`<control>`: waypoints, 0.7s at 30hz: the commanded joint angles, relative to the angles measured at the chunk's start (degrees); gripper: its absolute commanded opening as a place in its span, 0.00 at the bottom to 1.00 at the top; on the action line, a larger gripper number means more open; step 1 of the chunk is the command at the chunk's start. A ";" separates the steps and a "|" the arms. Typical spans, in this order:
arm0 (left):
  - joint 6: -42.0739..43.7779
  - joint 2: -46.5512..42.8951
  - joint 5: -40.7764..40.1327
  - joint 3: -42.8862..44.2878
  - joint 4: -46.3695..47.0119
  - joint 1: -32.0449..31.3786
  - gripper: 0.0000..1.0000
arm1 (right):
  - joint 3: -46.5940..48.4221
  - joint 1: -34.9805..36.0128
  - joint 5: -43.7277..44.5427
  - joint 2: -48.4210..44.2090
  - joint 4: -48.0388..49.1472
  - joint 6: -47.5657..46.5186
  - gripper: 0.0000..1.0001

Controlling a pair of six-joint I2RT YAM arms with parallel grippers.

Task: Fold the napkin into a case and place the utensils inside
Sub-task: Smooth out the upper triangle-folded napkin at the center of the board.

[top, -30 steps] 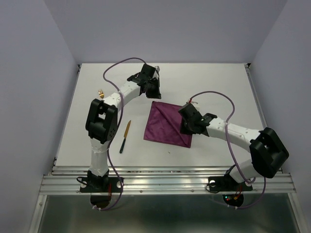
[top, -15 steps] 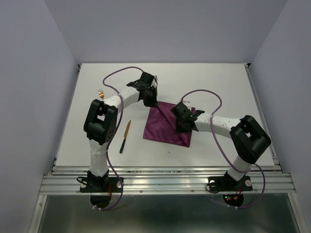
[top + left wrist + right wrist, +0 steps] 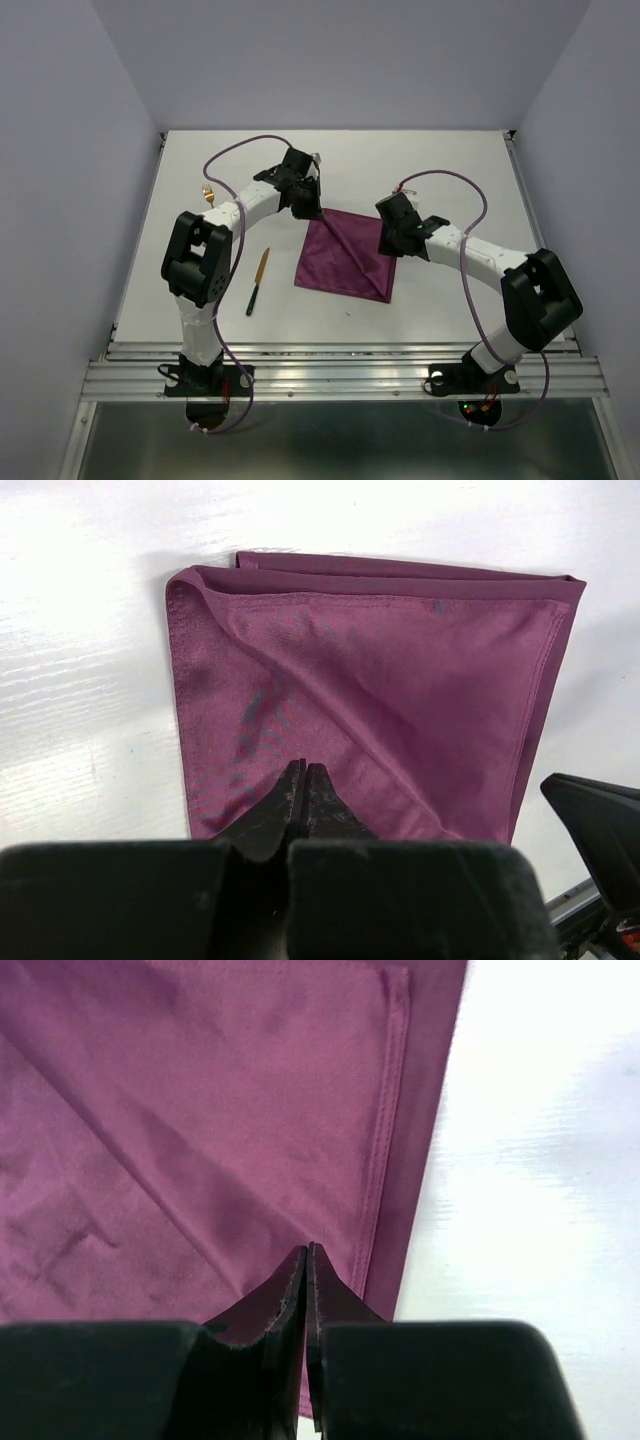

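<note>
Top external: you see the purple napkin (image 3: 345,262) folded flat mid-table | left gripper (image 3: 310,211) closed, tips at its far corner | right gripper (image 3: 388,248) closed, tips by its right edge | knife (image 3: 258,281) and fork (image 3: 208,191) lie off to the left.

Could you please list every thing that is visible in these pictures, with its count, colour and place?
napkin: one, plum purple, folded flat, middle of the table
knife: one, black handle and gold blade, left of the napkin, apart from it
fork: one, only its gold head shows, far left beside the left arm
table: one, white, under everything
cables: two, purple, one looping over each arm
left arm, right arm: white and black, based at the near edge
left pincer: black, shut, at the napkin's far left corner
right pincer: black, shut, by its right edge
</note>
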 commanded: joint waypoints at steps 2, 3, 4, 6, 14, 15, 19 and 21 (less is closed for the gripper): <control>0.04 -0.09 1.00 1.81 0.54 -0.40 0.00 | 0.14 0.26 -2.34 -0.86 0.85 -0.68 0.07; 0.04 0.52 1.44 2.52 0.54 -0.58 0.00 | -0.21 0.26 -2.43 -0.94 0.85 -0.59 0.07; -0.05 1.92 2.14 4.26 0.19 -0.75 0.00 | -1.00 0.26 -3.38 -1.12 0.85 -0.24 0.06; 0.04 4.12 2.15 7.34 -0.77 -1.10 0.00 | -1.70 0.26 -5.58 -1.56 0.68 0.46 0.06; 0.22 9.93 1.62 10.61 -1.83 -1.81 0.00 | -8.03 0.78 -11.48 -5.25 3.14 2.75 0.03; 0.30 10.45 1.45 10.61 -1.75 -1.90 0.00 | -8.65 1.48 -11.48 -5.16 2.70 2.92 0.02; 0.48 11.95 1.27 9.65 -1.75 -1.98 0.00 | -11.28 2.01 -12.70 -5.86 1.91 4.24 0.02; 0.39 11.69 1.27 9.12 -1.31 -2.07 0.00 | -12.51 2.01 -13.15 -6.92 1.99 4.42 0.02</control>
